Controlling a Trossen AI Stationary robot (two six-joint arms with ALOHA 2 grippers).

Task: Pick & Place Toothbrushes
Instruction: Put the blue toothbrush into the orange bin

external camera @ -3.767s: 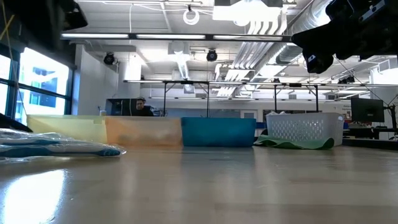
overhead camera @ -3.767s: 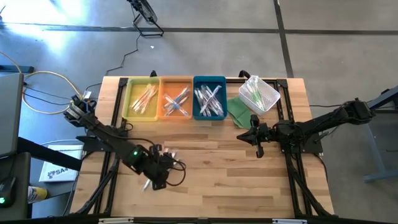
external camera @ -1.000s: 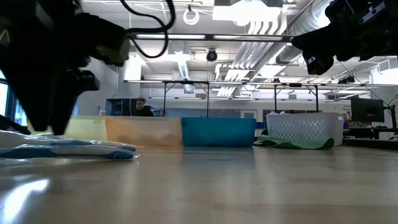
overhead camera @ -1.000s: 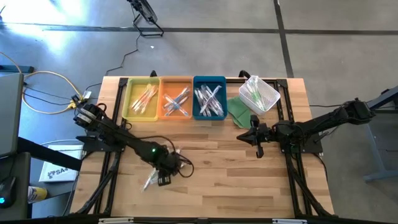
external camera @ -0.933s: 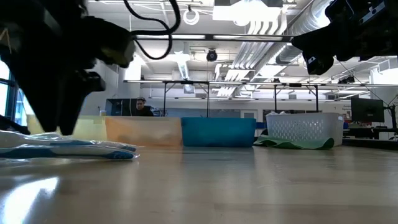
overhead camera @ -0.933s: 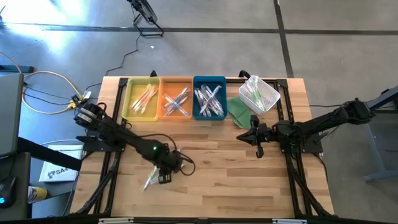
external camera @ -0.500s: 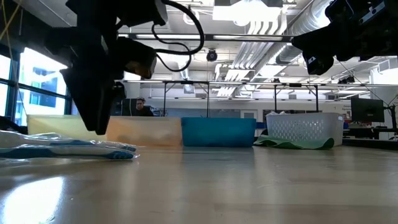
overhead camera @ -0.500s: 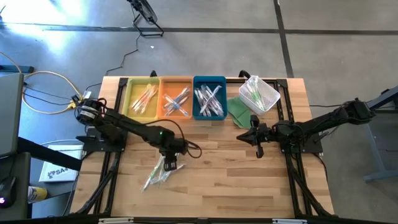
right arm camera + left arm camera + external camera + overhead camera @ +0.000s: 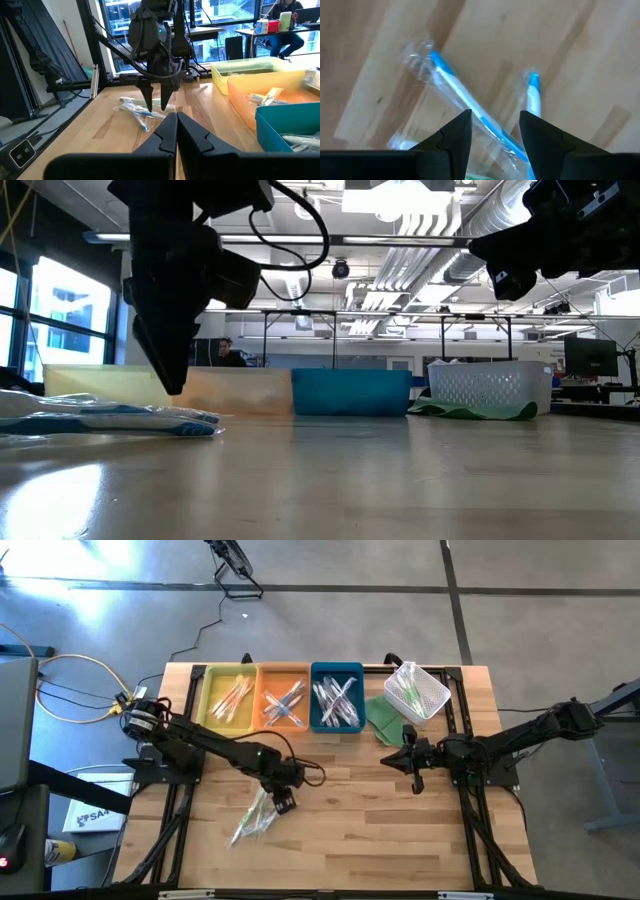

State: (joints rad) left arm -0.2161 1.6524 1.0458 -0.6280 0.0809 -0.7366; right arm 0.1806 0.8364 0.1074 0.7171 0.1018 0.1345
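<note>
Above the loose toothbrushes (image 9: 470, 107), the left end effector (image 9: 495, 131) hangs parted, seemingly empty; wrappers blur the count.

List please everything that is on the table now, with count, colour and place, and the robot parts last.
Trays: three, yellow, orange, blue, side by side at the far edge, each holding toothbrushes.
Basket: one, white mesh, far right, green items inside.
Cloth: one, green, beside the basket.
Loose toothbrushes: a few, blue and green, wrapped, on the near left of the table.
Left gripper: open, just above the loose toothbrushes.
Right gripper: shut, empty, hanging right of centre.
</note>
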